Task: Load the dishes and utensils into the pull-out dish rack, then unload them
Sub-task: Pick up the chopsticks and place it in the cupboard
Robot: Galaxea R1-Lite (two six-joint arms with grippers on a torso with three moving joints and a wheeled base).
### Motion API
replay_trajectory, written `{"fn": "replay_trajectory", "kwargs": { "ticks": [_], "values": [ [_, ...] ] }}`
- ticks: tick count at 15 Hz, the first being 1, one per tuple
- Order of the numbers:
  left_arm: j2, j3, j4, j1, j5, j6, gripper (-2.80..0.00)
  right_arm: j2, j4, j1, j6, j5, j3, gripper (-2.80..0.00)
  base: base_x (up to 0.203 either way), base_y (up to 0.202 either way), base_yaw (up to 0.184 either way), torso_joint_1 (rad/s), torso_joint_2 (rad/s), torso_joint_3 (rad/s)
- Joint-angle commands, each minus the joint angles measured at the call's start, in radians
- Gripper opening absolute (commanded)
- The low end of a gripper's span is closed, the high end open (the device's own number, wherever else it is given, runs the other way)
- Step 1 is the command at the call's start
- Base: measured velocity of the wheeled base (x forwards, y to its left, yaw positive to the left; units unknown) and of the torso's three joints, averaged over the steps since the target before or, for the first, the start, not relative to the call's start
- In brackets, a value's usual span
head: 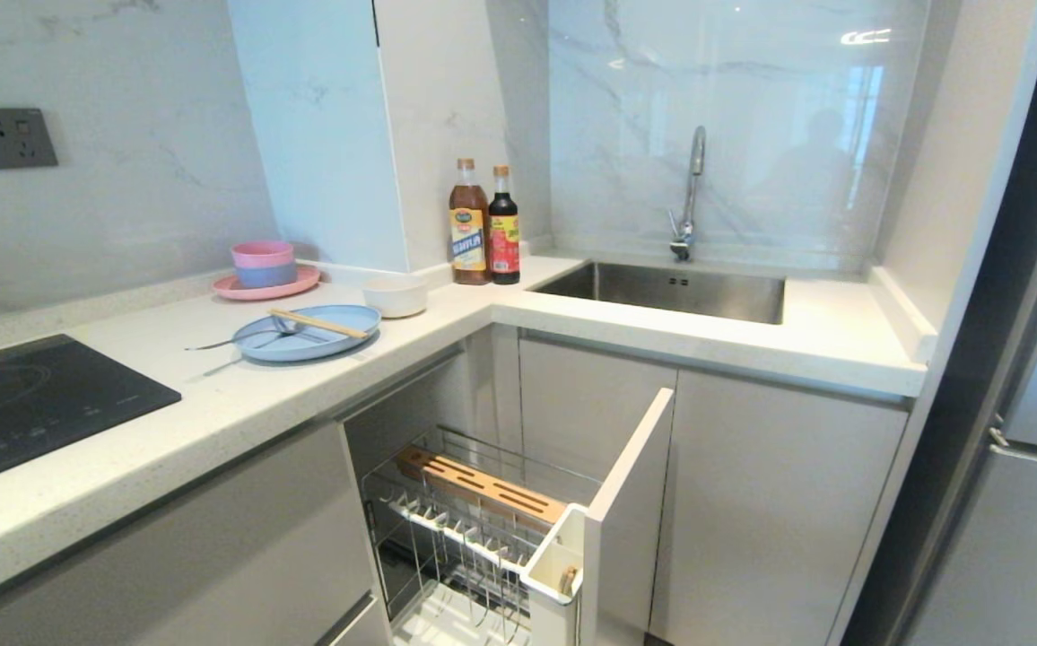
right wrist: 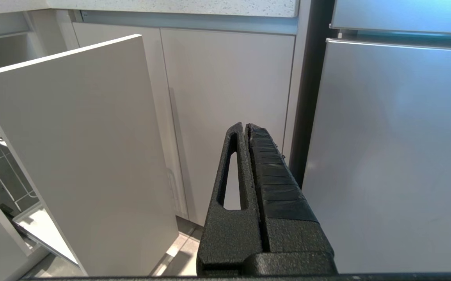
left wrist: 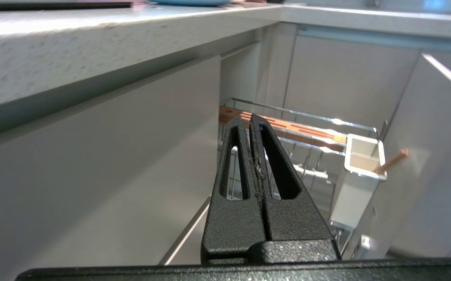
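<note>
The pale blue plate [head: 321, 343] lies on the counter with the chopsticks [head: 317, 323] across it and the fork [head: 240, 340] resting over its left rim. Just behind it stands the cream bowl [head: 396, 294]. Below the counter, the pull-out dish rack [head: 447, 529] stands drawn out, showing its wooden knife block [head: 483, 489], white cutlery holder [head: 554, 565] and narrow door front [head: 631, 484]. Neither arm shows in the head view. My left gripper [left wrist: 247, 119] is shut and empty, low in front of the rack [left wrist: 303, 117]. My right gripper [right wrist: 245, 127] is shut and empty, facing cabinet doors.
A pink plate with stacked pink and blue bowls [head: 265, 274] sits at the back of the counter. Two bottles [head: 485, 224], the sink [head: 671, 289] with its tap, a black hob [head: 25, 404] and the fridge [head: 1021, 502] surround the spot. A thin brown stick [left wrist: 393, 160] leans out of the cutlery holder [left wrist: 362, 160].
</note>
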Motion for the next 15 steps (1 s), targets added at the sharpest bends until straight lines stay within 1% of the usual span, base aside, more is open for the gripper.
{"fn": "replay_trajectory", "kwargs": {
  "ticks": [1, 3, 13, 15],
  "values": [
    [0.002, 0.008, -0.002, 0.0, 0.009, -0.021, -2.8, 0.0, 0.0, 0.0, 0.0, 0.0, 0.0, -2.8, 0.0, 0.0, 0.0, 0.0, 0.0, 0.0],
    [0.002, 0.009, -0.01, 0.0, 0.012, -0.036, -2.8, 0.0, 0.0, 0.0, 0.0, 0.0, 0.002, -2.8, 0.0, 0.0, 0.0, 0.0, 0.0, 0.0],
    [0.002, 0.009, -0.01, 0.0, 0.012, -0.035, -2.8, 0.0, 0.0, 0.0, 0.0, 0.0, 0.002, -2.8, 0.0, 0.0, 0.0, 0.0, 0.0, 0.0],
    [0.002, 0.009, -0.01, 0.0, 0.012, -0.036, -2.8, 0.0, 0.0, 0.0, 0.0, 0.0, 0.002, -2.8, 0.0, 0.0, 0.0, 0.005, 0.0, -0.083]
  ]
}}
